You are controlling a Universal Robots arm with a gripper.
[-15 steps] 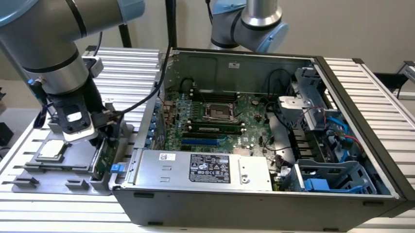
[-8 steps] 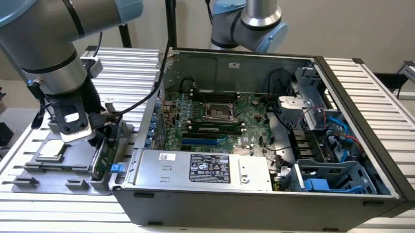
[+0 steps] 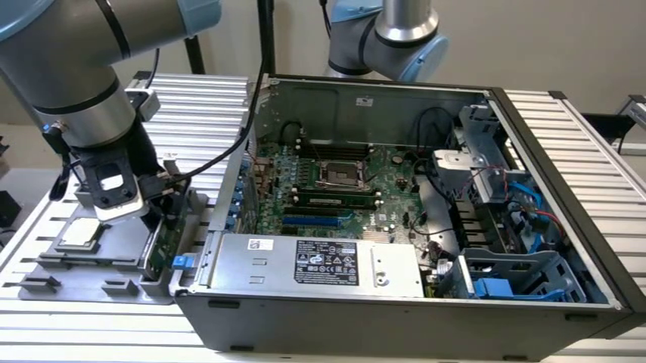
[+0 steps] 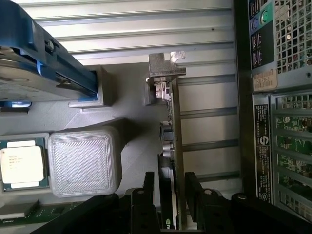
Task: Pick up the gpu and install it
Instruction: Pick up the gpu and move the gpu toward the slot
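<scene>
End effector (image 4: pixel 169 178), jaws apart, straddles the edge-standing gpu (image 4: pixel 172 131) in a gray holder (image 4: pixel 134 146) on the slatted metal table (image 4: pixel 146 29).

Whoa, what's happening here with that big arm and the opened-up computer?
A robot arm is going for the gpu, a graphics card. Its gripper is down over the card, which stands on edge in a gray holder tray beside the open computer case. The card has not been lifted out and is not yet in the case. A small CPU chip lies in the same tray.
</scene>
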